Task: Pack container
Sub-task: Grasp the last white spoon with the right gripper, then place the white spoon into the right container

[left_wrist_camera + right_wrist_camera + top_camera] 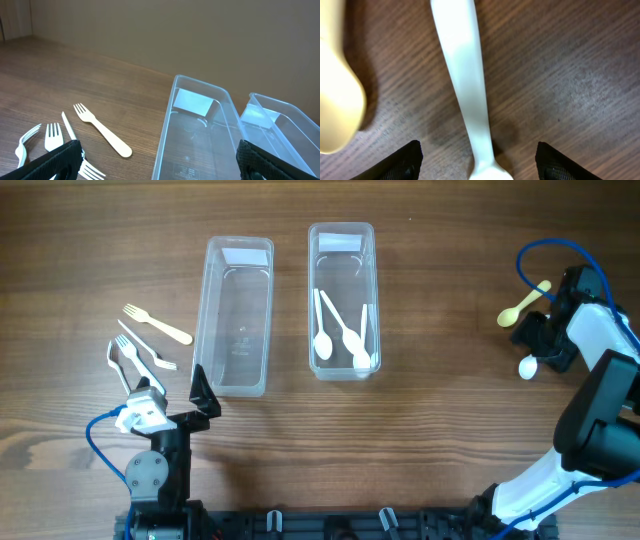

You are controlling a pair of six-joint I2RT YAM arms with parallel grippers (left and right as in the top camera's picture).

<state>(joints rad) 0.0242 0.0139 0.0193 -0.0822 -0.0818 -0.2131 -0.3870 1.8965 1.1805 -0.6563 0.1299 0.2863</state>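
Spoons point(340, 335) lie in the right-hand container point(342, 230) (bowls near, handles pointing far), all of them white. The left container point(238, 248) stands just beside it. Right tool point(480, 162) hangs low over a white spoon point(462, 75) on the bench point(440, 410) at the far right, its fingers spread either side of the handle and apart from it. A yellow spoon point(337, 100) lies just beside. Left tool point(160, 162) is spread wide, near the forks point(102, 132) at the left.
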